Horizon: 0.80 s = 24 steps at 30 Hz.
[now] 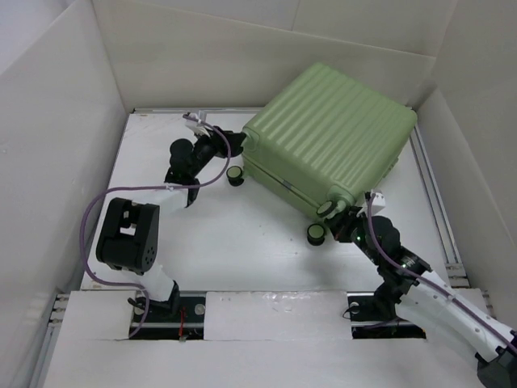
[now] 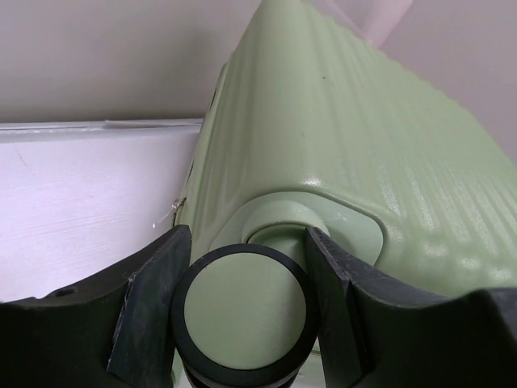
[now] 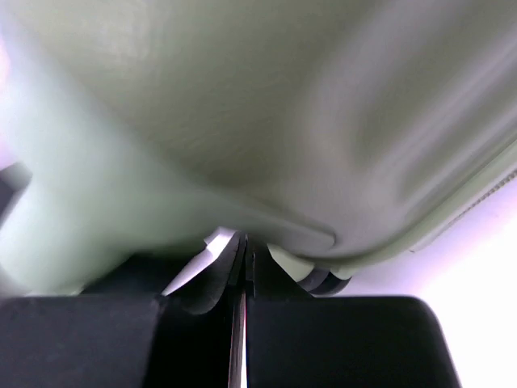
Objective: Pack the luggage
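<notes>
The luggage (image 1: 331, 133) is a pale green ribbed suitcase lying closed and tilted at the back right of the table. In the left wrist view its shell (image 2: 347, 137) fills the upper right, and a black-rimmed green caster wheel (image 2: 246, 311) sits between my left gripper's fingers (image 2: 153, 291), which touch it on both sides. My left gripper (image 1: 230, 153) is at the suitcase's left corner. My right gripper (image 1: 343, 218) is shut with nothing between its fingers, pushed under the near corner by two wheels (image 1: 327, 208). There the shell (image 3: 242, 105) looms right above the gripper (image 3: 245, 242).
White walls (image 1: 48, 121) enclose the table on three sides. Another caster wheel (image 1: 235, 175) stands on the table just below the left gripper. A purple cable (image 1: 93, 218) loops beside the left arm.
</notes>
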### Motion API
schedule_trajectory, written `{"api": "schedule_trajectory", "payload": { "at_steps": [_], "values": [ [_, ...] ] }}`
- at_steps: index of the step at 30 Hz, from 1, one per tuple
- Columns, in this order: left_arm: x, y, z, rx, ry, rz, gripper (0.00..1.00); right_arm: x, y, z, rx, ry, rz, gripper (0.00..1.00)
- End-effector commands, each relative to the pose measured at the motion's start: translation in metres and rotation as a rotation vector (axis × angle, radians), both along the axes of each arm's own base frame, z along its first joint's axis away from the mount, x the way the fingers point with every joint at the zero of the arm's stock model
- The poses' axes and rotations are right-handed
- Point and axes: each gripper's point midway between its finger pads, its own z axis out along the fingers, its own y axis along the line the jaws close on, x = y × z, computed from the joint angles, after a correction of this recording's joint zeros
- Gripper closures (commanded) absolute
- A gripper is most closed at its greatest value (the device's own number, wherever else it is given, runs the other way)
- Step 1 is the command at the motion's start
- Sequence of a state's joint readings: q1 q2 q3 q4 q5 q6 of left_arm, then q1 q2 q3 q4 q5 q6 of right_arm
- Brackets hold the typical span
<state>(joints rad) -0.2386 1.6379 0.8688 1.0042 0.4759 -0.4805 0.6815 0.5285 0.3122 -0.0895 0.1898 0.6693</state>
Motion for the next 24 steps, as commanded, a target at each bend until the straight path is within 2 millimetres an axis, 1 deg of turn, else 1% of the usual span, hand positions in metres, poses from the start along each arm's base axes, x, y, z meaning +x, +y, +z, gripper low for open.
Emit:
{"api": "schedule_trajectory", "payload": {
  "at_steps": [1,2,3,4,5,6,7,8,9,10,11,12,13,14,15,16,17,18,19,20,21,23,24],
  "values": [
    [-0.094,-0.085,-0.029,-0.011,0.120,-0.361,1.00,0.004,0.019,0.065,0.100,-0.133,0.111,1.00],
    [-0.111,-0.093,-0.033,-0.009,0.121,-0.393,1.00,0.012,0.010,0.066,0.075,-0.146,0.082,1.00],
    [-0.121,-0.096,-0.034,-0.018,0.124,-0.418,1.00,0.017,0.008,0.073,0.067,-0.157,0.083,1.00],
    [-0.130,-0.098,-0.037,-0.027,0.146,-0.440,1.00,0.024,0.005,0.067,0.042,-0.138,0.074,1.00],
    [-0.144,-0.101,-0.041,-0.033,0.160,-0.462,1.00,0.031,0.002,0.070,0.022,-0.152,0.072,1.00],
    [-0.148,-0.101,-0.041,-0.042,0.156,-0.475,1.00,0.039,-0.005,0.073,0.024,-0.157,0.068,1.00],
    [-0.157,-0.105,-0.037,-0.050,0.151,-0.502,1.00,0.045,-0.007,0.081,0.033,-0.167,0.064,1.00],
    [-0.167,-0.106,-0.045,-0.068,0.193,-0.516,1.00,0.052,-0.010,0.082,0.026,-0.168,0.061,1.00],
    [-0.182,-0.114,-0.037,-0.080,0.169,-0.572,1.00,0.062,-0.022,0.088,0.022,-0.191,0.026,1.00],
    [-0.189,-0.116,-0.033,-0.090,0.167,-0.588,1.00,0.066,-0.024,0.100,0.032,-0.206,0.036,1.00],
    [-0.198,-0.120,-0.037,-0.088,0.169,-0.609,1.00,0.074,-0.026,0.101,0.034,-0.198,0.038,1.00],
    [-0.214,-0.129,-0.036,-0.094,0.183,-0.641,1.00,0.079,-0.028,0.106,0.032,-0.207,0.049,1.00],
    [-0.222,-0.133,-0.040,-0.091,0.194,-0.652,1.00,0.084,-0.032,0.110,0.038,-0.203,0.057,1.00],
    [-0.231,-0.139,-0.037,-0.103,0.193,-0.680,1.00,0.089,-0.033,0.116,0.051,-0.213,0.056,1.00],
    [-0.237,-0.145,-0.040,-0.098,0.204,-0.695,1.00,0.095,-0.031,0.116,0.073,-0.200,0.061,1.00],
    [-0.252,-0.156,-0.040,-0.123,0.228,-0.735,1.00,0.099,-0.032,0.118,0.087,-0.204,0.063,1.00],
    [-0.259,-0.161,-0.038,-0.137,0.229,-0.760,1.00,0.100,-0.030,0.118,0.109,-0.198,0.072,1.00],
    [-0.266,-0.165,-0.041,-0.141,0.246,-0.788,1.00,0.100,-0.027,0.114,0.131,-0.185,0.077,1.00],
    [-0.274,-0.174,-0.041,-0.147,0.257,-0.818,1.00,0.098,-0.025,0.113,0.170,-0.171,0.080,1.00],
    [-0.279,-0.178,-0.035,-0.173,0.240,-0.831,1.00,0.100,-0.024,0.109,0.188,-0.165,0.077,1.00],
    [-0.282,-0.182,-0.029,-0.198,0.249,-0.849,1.00,0.097,-0.024,0.094,0.202,-0.128,0.071,1.00],
    [-0.290,-0.189,-0.025,-0.223,0.246,-0.871,1.00,0.091,-0.021,0.088,0.241,-0.111,0.064,1.00],
    [-0.290,-0.189,-0.023,-0.227,0.238,-0.873,1.00,0.089,-0.022,0.075,0.247,-0.085,0.033,1.00]
  ]
}}
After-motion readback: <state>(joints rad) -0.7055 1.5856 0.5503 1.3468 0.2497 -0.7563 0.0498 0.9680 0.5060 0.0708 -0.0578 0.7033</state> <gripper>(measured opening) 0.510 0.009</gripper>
